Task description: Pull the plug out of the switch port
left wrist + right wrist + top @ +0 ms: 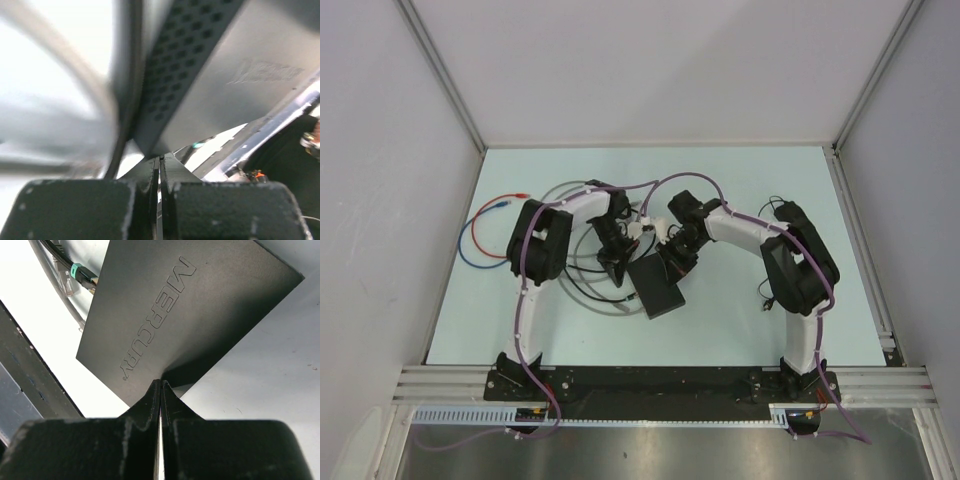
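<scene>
Risk of dragging the small flat matte-black switch (657, 287) across the pale counter (740, 330) rather than freeing the black green-collared plug (82, 275), with no grip on either. Pressed together, pinching nothing: left claw (160, 159), right claw (160, 384). Lying mid-frame overhead, long axis upper left to lower right, sockets apparently facing left.

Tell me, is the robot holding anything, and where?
Nothing seems held. Both are shut with nothing between the fingers: the right pincer has its tip at the near edge of the Mercury switch, and the left pincer sits below its vented side.
</scene>
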